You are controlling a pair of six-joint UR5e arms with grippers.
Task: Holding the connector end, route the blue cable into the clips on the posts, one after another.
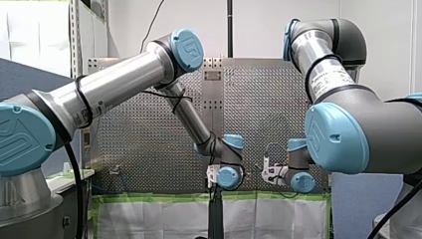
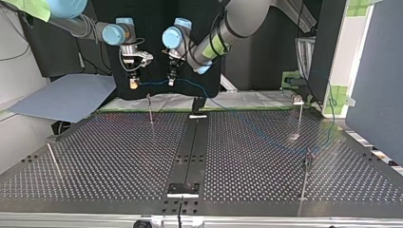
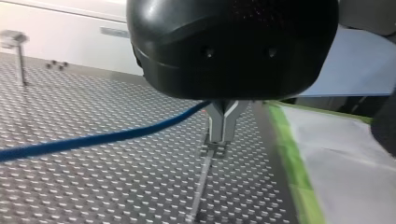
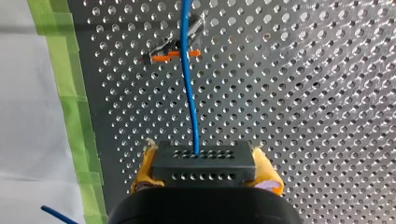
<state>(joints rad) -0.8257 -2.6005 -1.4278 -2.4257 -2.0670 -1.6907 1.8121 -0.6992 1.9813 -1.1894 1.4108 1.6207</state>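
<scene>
My right gripper (image 2: 134,83) is clamping its yellow pads (image 4: 268,173) on two sides of the black connector (image 4: 204,163). It is holding the connector in the air, above and just beside the clip post (image 2: 150,109). That post is standing on the counter (image 2: 247,152), near the edge with the green tape (image 4: 70,116).

The blue cable (image 3: 93,139) is coming out of the connector's face. In the right wrist view it is passing straight over the clip post's orange-marked clip (image 4: 172,53); I cannot tell whether it is touching the clip or running above it.

My left gripper (image 2: 170,80) is hanging on the opposite side of the clip post from my right gripper, at about the same height. Its metal fingers (image 3: 223,123) are pressing together on the cable. Between the two grippers the cable is stretching nearly level, above the top of the clip post.

Past my left gripper the cable is sagging down toward the counter, away from the clip post. A second post (image 2: 299,116) is standing well apart from the clip post, along the same taped edge.
</scene>
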